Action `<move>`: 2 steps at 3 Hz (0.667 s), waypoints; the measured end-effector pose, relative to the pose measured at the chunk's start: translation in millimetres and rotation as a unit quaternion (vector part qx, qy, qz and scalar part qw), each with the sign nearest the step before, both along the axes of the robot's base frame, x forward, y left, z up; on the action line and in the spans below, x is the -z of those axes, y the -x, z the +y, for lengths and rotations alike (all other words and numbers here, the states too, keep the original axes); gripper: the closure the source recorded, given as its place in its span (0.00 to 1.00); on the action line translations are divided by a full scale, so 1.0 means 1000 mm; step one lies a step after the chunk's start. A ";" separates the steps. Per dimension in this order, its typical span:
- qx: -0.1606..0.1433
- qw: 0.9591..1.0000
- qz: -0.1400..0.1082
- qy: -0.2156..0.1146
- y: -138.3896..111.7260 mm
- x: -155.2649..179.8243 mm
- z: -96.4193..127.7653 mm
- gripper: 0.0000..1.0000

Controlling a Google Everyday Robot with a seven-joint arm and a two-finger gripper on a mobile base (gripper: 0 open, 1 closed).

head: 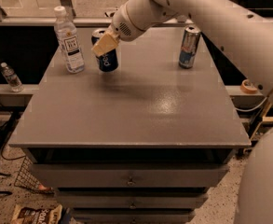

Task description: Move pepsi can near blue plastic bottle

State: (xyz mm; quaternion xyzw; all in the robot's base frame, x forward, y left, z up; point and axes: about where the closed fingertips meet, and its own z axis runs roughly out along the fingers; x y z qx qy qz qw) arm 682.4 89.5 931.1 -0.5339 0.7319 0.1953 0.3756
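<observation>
The gripper is seen over the far left part of the grey table, at the end of the white arm that reaches in from the upper right. Its fingers are closed around the upper half of the pepsi can; one tan finger pad is laid across the front of the can, while the other finger is hidden behind it. The can is held slightly tilted, with its silver top leaning to the left. Whether its base touches the tabletop cannot be told.

Just to the left of the can, and apart from it, the blue plastic bottle is stood upright with its white cap on top, close to the table's far left corner. Well apart to the right, near the far right edge, a taller silver-and-blue can is stood upright.

Below the tabletop, drawer fronts are visible. Off the table to the left, a small clear bottle is placed on a lower ledge. To the right, a roll of tape is laid on a ledge. On the floor at the near left, a wire basket and a snack bag are seen.
</observation>
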 end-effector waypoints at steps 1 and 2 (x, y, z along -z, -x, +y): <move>-0.010 1.000 0.021 0.012 -0.012 0.024 0.025 1.00; -0.012 1.000 0.019 0.007 -0.018 0.026 0.031 1.00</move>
